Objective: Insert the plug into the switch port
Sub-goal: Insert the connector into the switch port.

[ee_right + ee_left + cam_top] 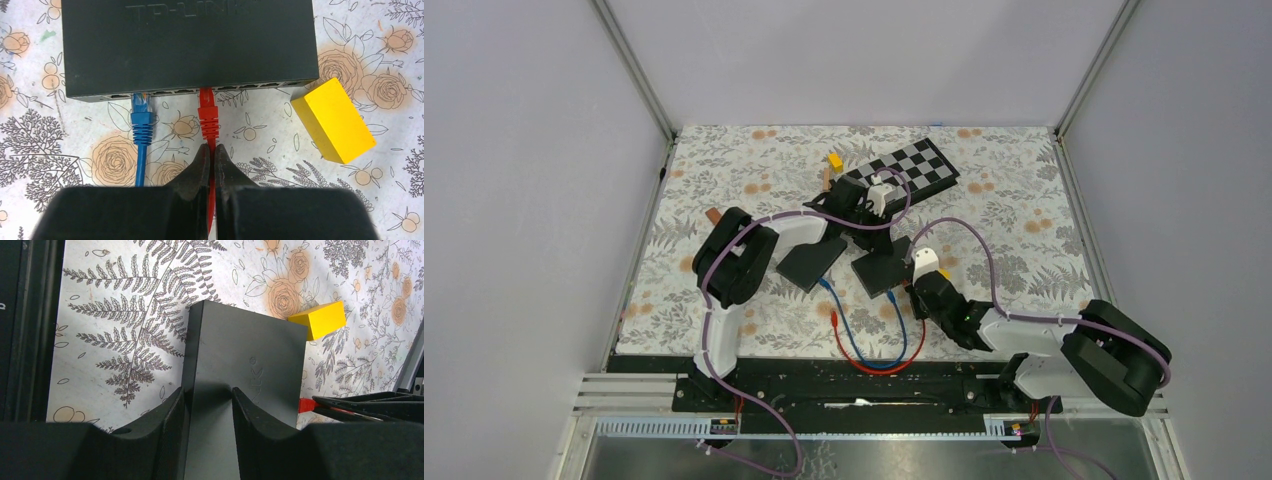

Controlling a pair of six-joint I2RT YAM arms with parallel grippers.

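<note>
- Raised "TP-LINK" lettering, cut off by the frame edge, marks the black switch (190, 45) on the bench; the red plug (208, 112) sits in a middle port.
- Right pincer (213, 150) pinches the red cable (212, 200).
- Only the left wrist view shows the left pincer (207, 400) partly open around a black box (245, 355).

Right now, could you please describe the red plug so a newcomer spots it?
Find the black switch on the floral table. Two plugs meet its port edge; the red plug sits right of the blue plug, its cable pinched by the right gripper.

Gripper (211, 152) pinches the red cable (209, 125) plugged into the switch (190, 45).
</note>
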